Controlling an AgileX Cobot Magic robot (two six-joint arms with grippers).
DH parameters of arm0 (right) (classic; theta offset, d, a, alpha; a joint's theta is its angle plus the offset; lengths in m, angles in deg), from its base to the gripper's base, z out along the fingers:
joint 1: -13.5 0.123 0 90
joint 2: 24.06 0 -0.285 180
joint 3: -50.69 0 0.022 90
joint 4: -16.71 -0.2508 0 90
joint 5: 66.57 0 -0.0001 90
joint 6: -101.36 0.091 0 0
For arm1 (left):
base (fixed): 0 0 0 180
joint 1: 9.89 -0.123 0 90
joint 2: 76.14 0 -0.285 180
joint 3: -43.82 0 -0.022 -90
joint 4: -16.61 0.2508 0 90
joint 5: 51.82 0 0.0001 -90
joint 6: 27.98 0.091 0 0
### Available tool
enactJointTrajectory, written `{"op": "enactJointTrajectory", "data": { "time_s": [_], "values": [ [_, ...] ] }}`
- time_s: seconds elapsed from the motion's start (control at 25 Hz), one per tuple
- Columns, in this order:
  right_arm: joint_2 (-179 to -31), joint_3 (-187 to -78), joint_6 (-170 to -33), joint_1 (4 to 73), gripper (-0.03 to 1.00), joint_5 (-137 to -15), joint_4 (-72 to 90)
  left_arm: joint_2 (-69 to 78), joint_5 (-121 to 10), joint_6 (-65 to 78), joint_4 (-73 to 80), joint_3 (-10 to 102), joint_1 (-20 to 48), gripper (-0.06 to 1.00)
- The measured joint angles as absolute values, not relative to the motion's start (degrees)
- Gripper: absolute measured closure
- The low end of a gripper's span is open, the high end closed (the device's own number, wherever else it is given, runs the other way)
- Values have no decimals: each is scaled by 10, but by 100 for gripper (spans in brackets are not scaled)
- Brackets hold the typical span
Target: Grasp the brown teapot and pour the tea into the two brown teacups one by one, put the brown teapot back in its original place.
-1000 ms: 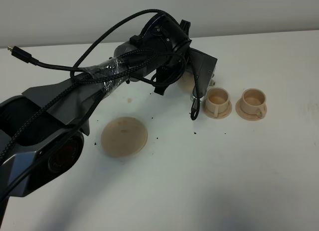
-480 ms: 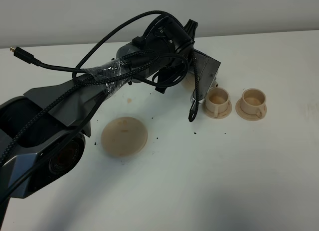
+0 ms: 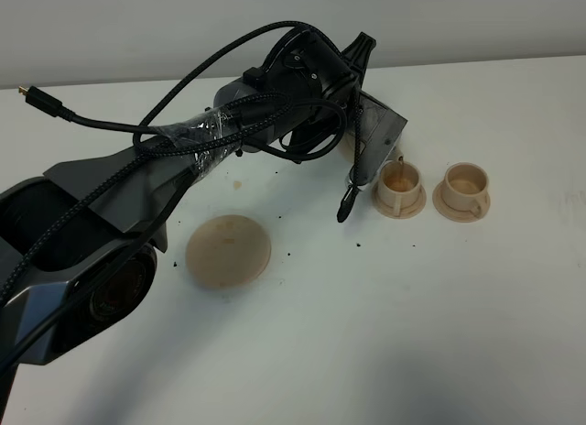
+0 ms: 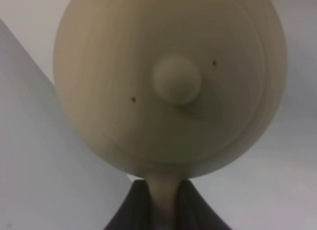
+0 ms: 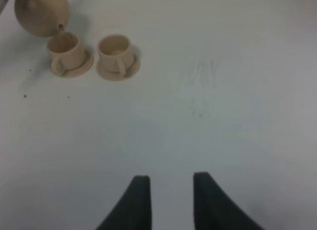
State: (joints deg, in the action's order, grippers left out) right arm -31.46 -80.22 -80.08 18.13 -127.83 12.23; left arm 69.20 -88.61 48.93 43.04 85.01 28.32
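Now our left claw [image 4: 163, 205] grips the brown teapot [image 4: 124, 66], spout [image 5: 60, 27] tipped over one teacup [image 5: 63, 50]; our right claw [image 5: 168, 190] gapes empty above the bench [image 5: 223, 116].

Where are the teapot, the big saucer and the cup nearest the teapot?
teapot [image 4: 177, 81]: left wrist view, on its lid knob.
big saucer [image 3: 228, 252]: exterior high view, its bare middle.
cup nearest the teapot [image 5: 67, 54]: right wrist view, its side wall.

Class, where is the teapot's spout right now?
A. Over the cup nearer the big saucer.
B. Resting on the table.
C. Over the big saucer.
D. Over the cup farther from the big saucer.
A: the teapot tilts with its spout at the rim of the cup nearer the saucer.
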Motion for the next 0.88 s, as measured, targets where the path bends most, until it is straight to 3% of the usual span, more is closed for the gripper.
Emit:
{"op": "enactJointTrajectory", "data": {
  "time_s": [0.88],
  "values": [
    [-315,-802,-801,181,73,-1278,122,692,-860,552,430,850,283,79]
  ]
}}
